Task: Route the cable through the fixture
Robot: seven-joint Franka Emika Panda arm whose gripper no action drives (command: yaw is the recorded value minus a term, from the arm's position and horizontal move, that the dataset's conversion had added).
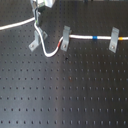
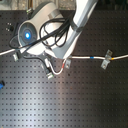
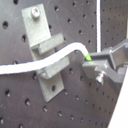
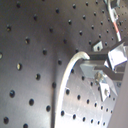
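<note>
White cable (image 3: 55, 59) is lying across the fixture (image 3: 47, 57), resting between its prongs in the first wrist view, with the pincer (image 3: 92, 62) clamping it just beside the fixture (a green mark shows at the grip). Beyond the fixture, two plain clips (image 1: 65, 38) (image 1: 113, 40) are carrying the cable over the perforated tabletop (image 1: 64, 95).

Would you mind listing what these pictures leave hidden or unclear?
- Claw: cut off by the first exterior view's top edge; the robot arm covers it in the second exterior view.
- Y-pronged grey metal clip: too blurred in the first exterior view to show its prongs.
- Long thin white cable: its ends leave every frame.
</note>
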